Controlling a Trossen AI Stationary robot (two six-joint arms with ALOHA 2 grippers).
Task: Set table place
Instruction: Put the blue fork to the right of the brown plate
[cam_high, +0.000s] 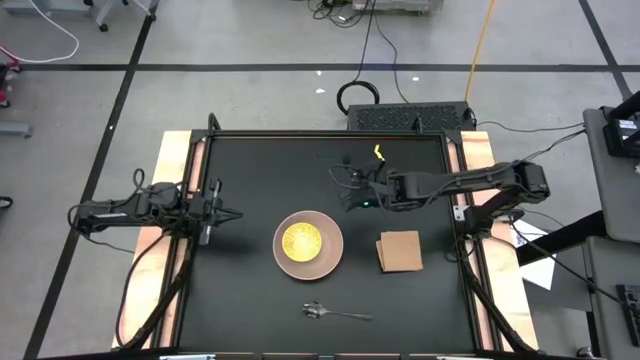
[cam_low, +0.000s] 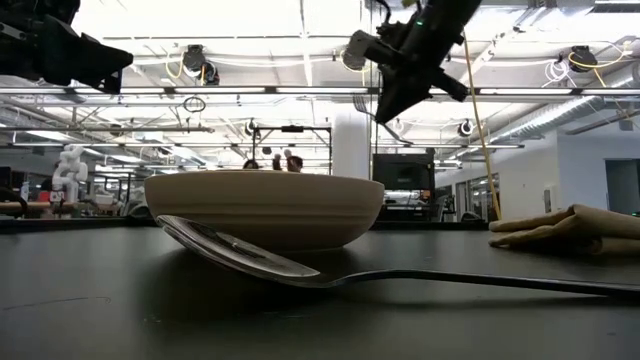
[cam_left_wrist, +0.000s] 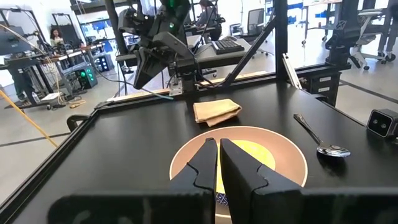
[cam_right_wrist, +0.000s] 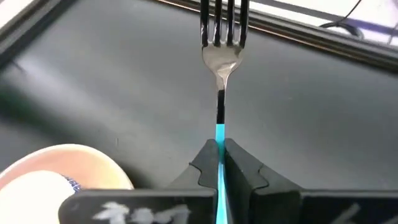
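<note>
We see bright ceiling lamps (cam_low: 200, 62) glaring in the low view; the spoon (cam_low: 250, 258) up close is soft, and the matte worktop (cam_high: 250, 300) shows faint sheen

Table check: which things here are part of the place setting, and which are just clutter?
Job:
pink plate
yellow dish
spoon
napkin
fork, held in right gripper

Lying about:
yellow cable and black cables, on the floor off the table
</note>
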